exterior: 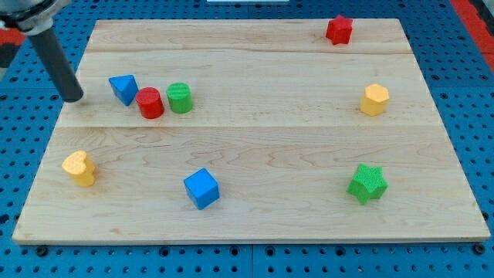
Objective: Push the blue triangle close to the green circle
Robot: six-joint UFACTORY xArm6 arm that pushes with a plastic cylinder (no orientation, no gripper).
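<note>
At nine o'clock of the blue triangle block [123, 89], my tip [72, 99] stands clear, touching nothing, triangle against red cylinder block [150, 103], green circle block [179, 98] at its three o'clock.

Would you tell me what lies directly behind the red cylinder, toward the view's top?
Only bare board shows behind the red cylinder. The blue triangle touches its left side; nothing looks hidden.
</note>
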